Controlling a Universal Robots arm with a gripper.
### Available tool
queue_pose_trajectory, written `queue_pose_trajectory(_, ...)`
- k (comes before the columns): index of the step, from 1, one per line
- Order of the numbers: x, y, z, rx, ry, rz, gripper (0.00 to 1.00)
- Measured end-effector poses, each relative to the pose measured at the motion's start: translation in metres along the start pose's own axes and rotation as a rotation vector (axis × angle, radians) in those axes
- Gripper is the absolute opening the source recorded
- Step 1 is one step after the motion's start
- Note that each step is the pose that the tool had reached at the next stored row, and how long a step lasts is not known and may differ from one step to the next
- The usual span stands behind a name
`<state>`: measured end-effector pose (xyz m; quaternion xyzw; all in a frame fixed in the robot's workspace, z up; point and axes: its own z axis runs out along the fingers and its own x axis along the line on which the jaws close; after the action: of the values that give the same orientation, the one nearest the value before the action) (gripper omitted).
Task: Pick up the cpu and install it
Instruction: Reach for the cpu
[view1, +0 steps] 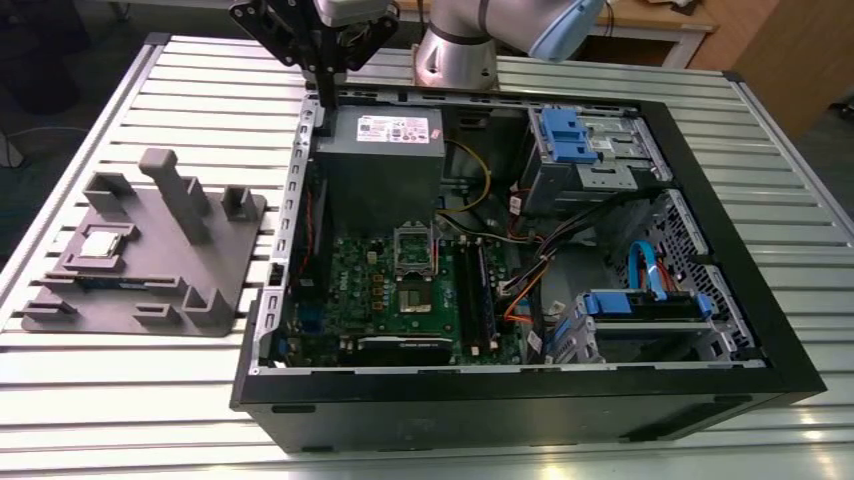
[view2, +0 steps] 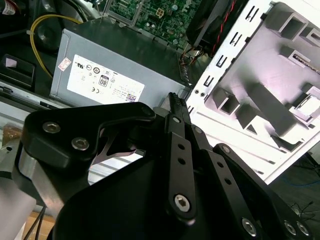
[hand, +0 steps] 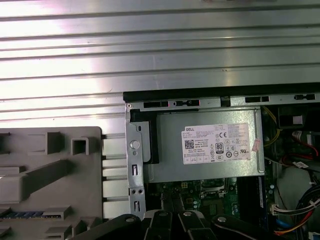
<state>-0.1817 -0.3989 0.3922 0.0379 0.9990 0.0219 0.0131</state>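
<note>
Cpu: small flat square chip, silvery-grey metal top, pale edge. It lies flat and top face up, seated in a shallow recess of the grey holder plate on the table. In the exterior view it is at 9 o'clock from the open computer case, well apart from it, and toward the plate's 9 o'clock side. It lies free.

The arm is silver-grey with a pale blue cap on 1 joint, and it stands at the far side in the exterior view. Its black hand hangs to the exterior view's left of this silver part and points straight down. The 2 fingers are pressed together into 1 narrow tip, with nothing between them. In both wrist views black link bars spread out behind this tip.
</note>
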Motion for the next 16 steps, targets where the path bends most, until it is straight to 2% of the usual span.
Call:
queue_pose_trajectory(7,0.0027,-0.0002,-0.0001,0.0001,0.0000,0.000,0.10)
queue_pose_trajectory(11,0.0117,-0.0009,0.0001,-0.0001,-0.0013,0.000,0.10)
queue_pose_trajectory(16,0.0289,-0.0022,0.0001,-0.0003,-0.0042,0.000,0.10)
